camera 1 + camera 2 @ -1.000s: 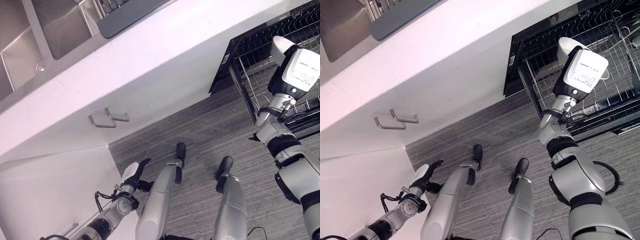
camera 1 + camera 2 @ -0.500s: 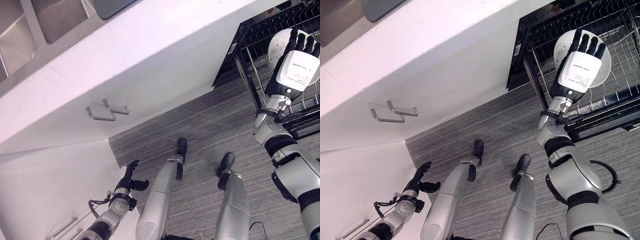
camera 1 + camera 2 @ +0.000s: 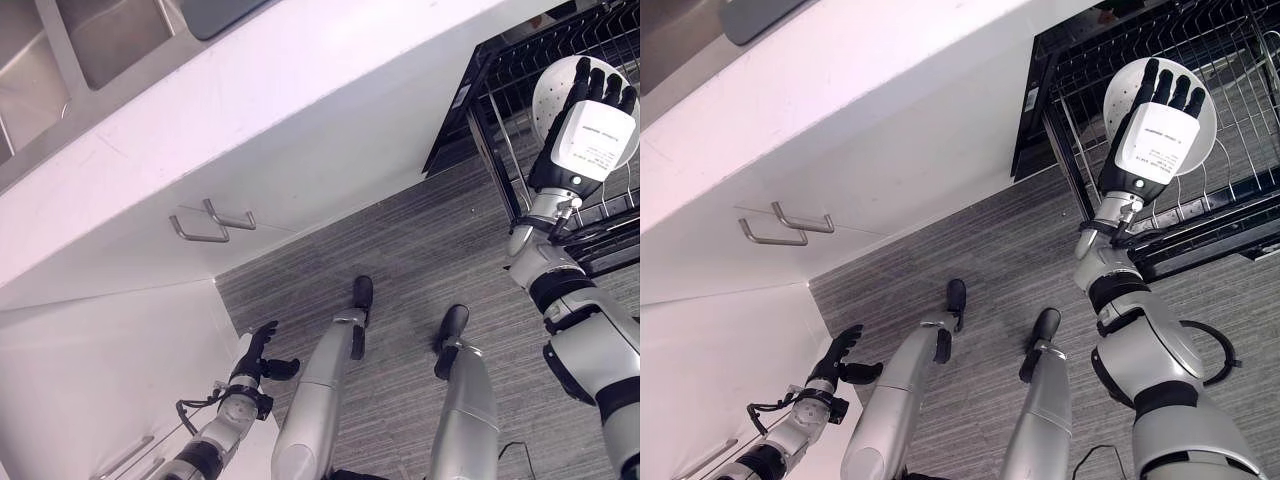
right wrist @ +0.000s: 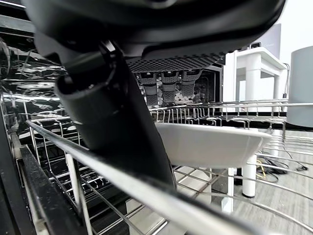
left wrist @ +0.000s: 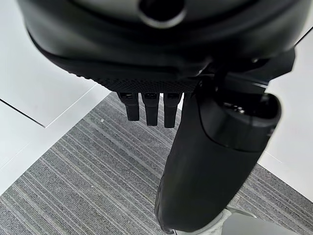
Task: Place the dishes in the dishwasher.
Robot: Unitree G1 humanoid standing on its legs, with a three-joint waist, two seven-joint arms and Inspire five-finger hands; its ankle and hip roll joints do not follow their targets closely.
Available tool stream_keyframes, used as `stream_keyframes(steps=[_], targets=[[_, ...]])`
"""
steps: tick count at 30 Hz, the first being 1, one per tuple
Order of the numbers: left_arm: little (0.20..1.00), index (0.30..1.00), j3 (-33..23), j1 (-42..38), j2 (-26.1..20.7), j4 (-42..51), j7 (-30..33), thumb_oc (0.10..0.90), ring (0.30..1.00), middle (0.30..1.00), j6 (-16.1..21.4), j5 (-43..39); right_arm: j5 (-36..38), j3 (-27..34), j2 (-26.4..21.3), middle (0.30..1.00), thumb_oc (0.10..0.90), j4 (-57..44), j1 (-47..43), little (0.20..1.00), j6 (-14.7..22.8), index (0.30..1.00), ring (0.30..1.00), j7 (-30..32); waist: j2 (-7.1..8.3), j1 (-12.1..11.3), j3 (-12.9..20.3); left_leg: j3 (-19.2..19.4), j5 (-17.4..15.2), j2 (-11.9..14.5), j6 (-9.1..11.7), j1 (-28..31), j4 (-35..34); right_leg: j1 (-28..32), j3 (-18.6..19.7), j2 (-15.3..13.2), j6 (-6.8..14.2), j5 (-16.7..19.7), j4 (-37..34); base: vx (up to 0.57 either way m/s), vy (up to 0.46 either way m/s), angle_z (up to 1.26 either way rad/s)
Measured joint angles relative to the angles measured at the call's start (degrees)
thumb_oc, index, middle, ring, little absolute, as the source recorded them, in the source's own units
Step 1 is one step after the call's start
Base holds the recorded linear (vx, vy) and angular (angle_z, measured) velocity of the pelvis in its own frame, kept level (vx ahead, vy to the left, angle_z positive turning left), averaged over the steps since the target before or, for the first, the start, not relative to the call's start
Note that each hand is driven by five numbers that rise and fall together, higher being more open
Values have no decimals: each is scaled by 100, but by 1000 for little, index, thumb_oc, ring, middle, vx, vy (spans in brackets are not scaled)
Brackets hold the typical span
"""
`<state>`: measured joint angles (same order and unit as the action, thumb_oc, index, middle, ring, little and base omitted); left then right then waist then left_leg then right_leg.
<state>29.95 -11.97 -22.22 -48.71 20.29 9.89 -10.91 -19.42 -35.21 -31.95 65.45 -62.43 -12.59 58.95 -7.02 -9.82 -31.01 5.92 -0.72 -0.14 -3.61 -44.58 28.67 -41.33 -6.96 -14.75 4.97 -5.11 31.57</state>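
A white bowl (image 3: 1122, 92) lies on the wire rack (image 3: 1241, 62) of the open dishwasher, at the right. My right hand (image 3: 1160, 138) hovers just above the bowl, open, its fingers straight and spread over it. The right wrist view has the bowl (image 4: 211, 142) resting on the rack's wires just beyond my fingers (image 4: 171, 84), with nothing in the hand. My left hand (image 3: 256, 352) hangs low beside the white cabinet, open and holding nothing.
A white counter (image 3: 300, 110) with a steel sink (image 3: 110, 50) runs across the top left. Below it, two metal handles (image 3: 213, 223) stick out from the cabinet front. Grey carpet (image 3: 420, 260) lies between the cabinet and the dishwasher's dark frame (image 3: 455, 110).
One second ago my right hand held the white bowl over the rack. It has since set the bowl down and opened. The camera shifted slightly; the left hand sank a little.
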Motion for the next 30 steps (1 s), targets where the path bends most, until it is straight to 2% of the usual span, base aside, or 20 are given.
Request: stream_keyframes(steps=[4, 10, 15, 17, 25, 30], targets=[[900, 900, -21, -2, 23, -23, 1, 800, 900, 900, -57, 4, 58, 76, 80, 900, 800, -1, 168, 900, -6, 900, 900, -100, -1, 6, 1, 1, 18, 19, -29, 183, -46, 215, -36, 17, -8, 17, -107, 0, 0, 0], [900, 900, -65, -7, 65, -79, 0, 800, 900, 900, -135, 11, 181, 223, 394, 900, 800, -12, 632, 900, -56, 900, 900, -124, -6, 38, 10, -4, 43, 39, -7, 853, -364, 944, -142, 68, 38, 131, -556, 25, -35, -2], [900, 900, -91, -2, 138, -531, -75, 800, 900, 900, -247, 123, 214, 222, 651, 900, 800, -25, 1026, 900, -53, 900, 900, -177, -4, 151, 13, -25, 14, 47, 32, 1396, -522, 1533, -196, 106, 44, 134, -766, 66, -43, 1], [900, 900, -104, 28, 226, -818, -103, 800, 900, 900, -248, 338, 211, 220, 776, 900, 800, -47, 1311, 900, -30, 900, 900, -247, -7, 176, 17, -58, -1, 49, 55, 1809, -631, 1970, -232, 131, 47, 126, -912, 98, -55, 5], [900, 900, -119, 178, 334, -1122, -228, 800, 900, 900, -243, 599, 206, 113, 1047, 900, 800, -85, 1929, 900, -34, 900, 900, -336, -7, 262, 48, -179, -82, 107, 166, 2379, -710, 2702, -398, 229, 36, 137, -1208, 57, -14, 4], [900, 900, -317, 316, 338, -1269, -249, 800, 900, 900, -285, 728, 211, 9, 1124, 900, 800, -306, 2322, 900, -61, 900, 900, -429, -18, 328, 104, -242, -162, 213, 197, 2665, -696, 3215, -497, 380, 0, 282, -1623, 72, -2, 1]])
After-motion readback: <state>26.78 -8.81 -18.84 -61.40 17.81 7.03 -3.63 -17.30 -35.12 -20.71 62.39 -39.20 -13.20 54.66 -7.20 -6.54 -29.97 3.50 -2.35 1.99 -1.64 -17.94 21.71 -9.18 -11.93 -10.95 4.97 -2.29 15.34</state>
